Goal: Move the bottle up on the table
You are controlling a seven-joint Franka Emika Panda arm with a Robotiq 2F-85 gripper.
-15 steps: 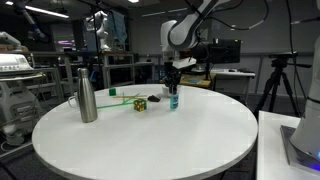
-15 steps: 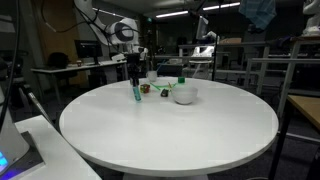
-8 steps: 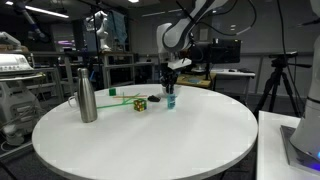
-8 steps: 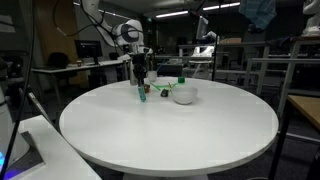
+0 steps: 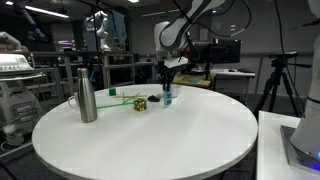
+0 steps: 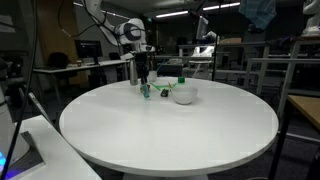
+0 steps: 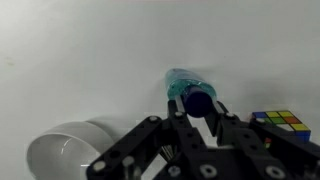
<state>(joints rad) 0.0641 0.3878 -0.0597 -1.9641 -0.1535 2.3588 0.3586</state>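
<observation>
Tool (image 7: pixel 198 108) pinches the small translucent teal-blue bottle (image 7: pixel 182 85) by its dark cap, low over the round white worktop (image 5: pixel 150 140) just beside the multicoloured puzzle cube (image 5: pixel 141 103); hold it upright and move slowly.

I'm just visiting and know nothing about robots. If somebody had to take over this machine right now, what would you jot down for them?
Gripper: shut on the bottle, with a finger on either side of its dark cap.
Bottle: upright under the arm, close to the Rubik's cube and the white bowl. The steel flask stands well apart from it.
Done: the bottle is grasped. Whether it has left the table I cannot tell.
Left: take it to its new spot, set it down upright, open the gripper and back away.
</observation>
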